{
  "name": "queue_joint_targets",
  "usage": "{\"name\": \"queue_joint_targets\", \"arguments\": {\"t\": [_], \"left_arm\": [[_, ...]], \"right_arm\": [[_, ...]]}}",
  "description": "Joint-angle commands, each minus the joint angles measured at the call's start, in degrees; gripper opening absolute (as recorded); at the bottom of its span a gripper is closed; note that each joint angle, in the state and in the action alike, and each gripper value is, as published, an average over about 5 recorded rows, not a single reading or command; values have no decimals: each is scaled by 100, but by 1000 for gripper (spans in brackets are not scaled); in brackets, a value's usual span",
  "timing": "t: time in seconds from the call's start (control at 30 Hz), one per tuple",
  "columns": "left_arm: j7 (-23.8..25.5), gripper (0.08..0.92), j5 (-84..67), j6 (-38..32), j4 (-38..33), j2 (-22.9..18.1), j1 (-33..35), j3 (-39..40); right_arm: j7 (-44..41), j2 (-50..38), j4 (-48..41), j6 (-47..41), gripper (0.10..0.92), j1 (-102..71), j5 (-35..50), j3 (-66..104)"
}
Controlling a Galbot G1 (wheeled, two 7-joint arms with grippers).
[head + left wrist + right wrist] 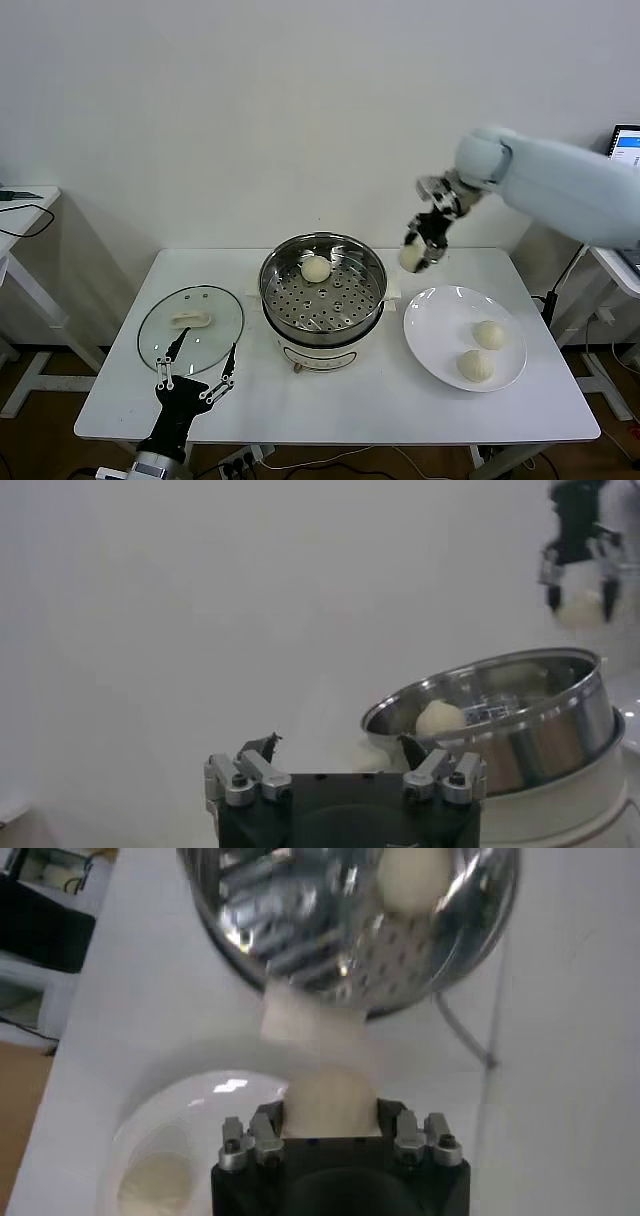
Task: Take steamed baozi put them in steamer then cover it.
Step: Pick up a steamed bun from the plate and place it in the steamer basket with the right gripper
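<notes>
Right gripper (418,254) clamped on a cream-white round baozi bun (411,259), apparently above the white table's (340,400) far edge beside the shiny steel steamer pot (322,290); left gripper (195,373) wide, near edge.

Steamer (322,296) stands uncovered, its top open from above; one baozi (316,268) fills the far edge, near holes free. Glass lid (190,320) lies left.

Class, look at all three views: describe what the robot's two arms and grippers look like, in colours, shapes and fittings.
The right arm has a smooth, rounded pale grey-blue shell. Its right gripper is black with silver metal joints. The left gripper is black, with thin finger links, silver screws and dark tips.
</notes>
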Motion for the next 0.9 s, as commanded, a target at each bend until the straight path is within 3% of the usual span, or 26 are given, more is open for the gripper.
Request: {"name": "queue_joint_targets", "arguments": {"t": [0.03, 0.37, 0.9], "left_arm": [[-3, 823, -6, 1, -15, 9, -2, -7], [-15, 823, -13, -16, -19, -30, 0, -16], [-23, 823, -15, -30, -9, -43, -4, -59]], "right_arm": [[-62, 1201, 107, -269, 628, 698, 771, -306], [562, 2268, -304, -571, 621, 19, 962, -720], [1204, 2753, -884, -606, 619, -790, 962, -803]]}}
